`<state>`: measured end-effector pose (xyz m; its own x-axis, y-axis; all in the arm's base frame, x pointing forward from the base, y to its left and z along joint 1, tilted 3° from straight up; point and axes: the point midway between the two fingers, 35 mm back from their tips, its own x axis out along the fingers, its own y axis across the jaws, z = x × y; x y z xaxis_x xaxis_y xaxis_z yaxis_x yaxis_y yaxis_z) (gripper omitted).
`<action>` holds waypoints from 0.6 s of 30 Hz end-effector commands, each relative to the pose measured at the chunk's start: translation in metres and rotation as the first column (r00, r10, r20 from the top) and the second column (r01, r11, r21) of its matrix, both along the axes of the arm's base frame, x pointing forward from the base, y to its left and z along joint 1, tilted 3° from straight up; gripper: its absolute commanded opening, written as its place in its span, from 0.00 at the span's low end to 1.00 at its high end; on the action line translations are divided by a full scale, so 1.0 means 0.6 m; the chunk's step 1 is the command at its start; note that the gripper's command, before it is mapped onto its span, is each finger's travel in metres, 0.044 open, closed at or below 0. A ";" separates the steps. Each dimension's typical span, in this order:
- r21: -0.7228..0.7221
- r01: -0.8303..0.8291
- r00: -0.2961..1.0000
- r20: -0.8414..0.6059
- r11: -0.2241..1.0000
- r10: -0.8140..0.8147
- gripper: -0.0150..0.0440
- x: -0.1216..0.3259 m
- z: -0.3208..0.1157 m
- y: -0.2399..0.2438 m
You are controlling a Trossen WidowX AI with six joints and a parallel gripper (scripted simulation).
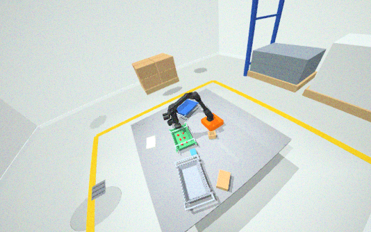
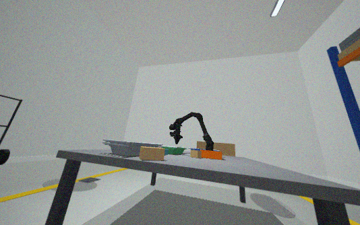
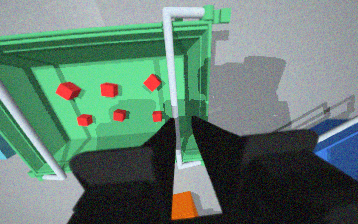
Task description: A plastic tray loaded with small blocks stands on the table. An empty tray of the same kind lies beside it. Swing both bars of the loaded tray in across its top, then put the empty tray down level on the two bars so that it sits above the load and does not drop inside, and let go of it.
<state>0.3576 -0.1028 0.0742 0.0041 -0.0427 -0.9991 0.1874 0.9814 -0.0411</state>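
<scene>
Both bars point(image 1: 187, 142) point(image 3: 170, 60) look across green tray point(image 1: 173, 139) point(image 2: 174, 151) point(image 3: 105, 55) | blue tray point(image 1: 187, 108) point(image 2: 195, 149) point(image 3: 347, 150) unplaced | my tool point(image 1: 178, 127) point(image 2: 177, 143) point(image 3: 183, 121) slightly open, empty

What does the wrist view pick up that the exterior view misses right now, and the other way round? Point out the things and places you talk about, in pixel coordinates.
Only wrist: six red blocks point(image 1: 182, 137) point(image 3: 109, 90) on the green tray's floor, and both pale bars point(image 3: 171, 65), one passing between the fingers of the hand point(image 1: 177, 126) point(image 2: 177, 139) point(image 3: 183, 121).

Only exterior: the large grey tray point(image 1: 192, 180) point(image 2: 132, 149), the tan block point(image 1: 224, 180) point(image 2: 152, 153) and the table's legs point(image 2: 64, 192).

Both: the green tray point(image 1: 175, 139) point(image 2: 174, 151) point(image 3: 115, 130), the hand and part of the orange block point(image 1: 209, 126) point(image 2: 212, 154) point(image 3: 184, 205).
</scene>
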 end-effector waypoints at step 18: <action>0.000 0.000 1.000 0.000 1.000 0.000 0.25 0.000 0.000 0.000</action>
